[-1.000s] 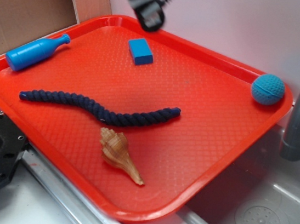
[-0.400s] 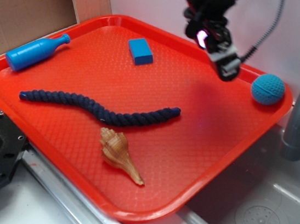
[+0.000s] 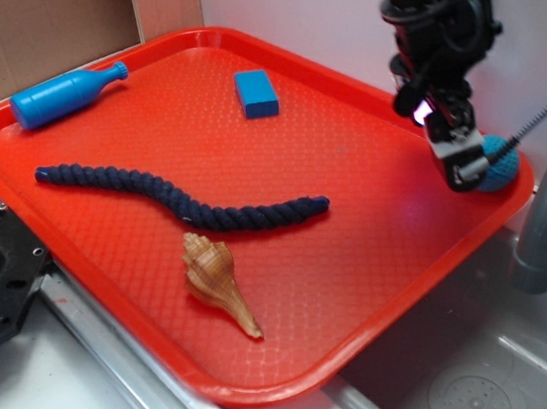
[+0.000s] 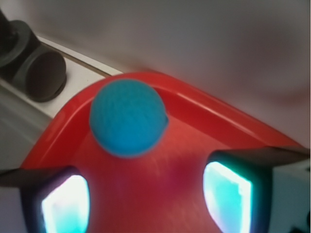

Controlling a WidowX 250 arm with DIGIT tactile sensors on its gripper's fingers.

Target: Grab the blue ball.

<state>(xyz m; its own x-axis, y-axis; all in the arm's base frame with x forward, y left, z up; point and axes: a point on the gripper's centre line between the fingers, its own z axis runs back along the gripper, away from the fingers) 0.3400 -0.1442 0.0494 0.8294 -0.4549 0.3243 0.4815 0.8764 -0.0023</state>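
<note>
The black robot arm (image 3: 433, 24) comes down from the top edge, tilted toward the right. Its black pincer (image 3: 458, 160) hangs low with its jaws spread apart, nothing between them. In the wrist view both finger pads (image 4: 65, 204) sit at the bottom corners, glowing teal-white, with a wide gap in between.

no readable text, no labels, no numbers
</note>
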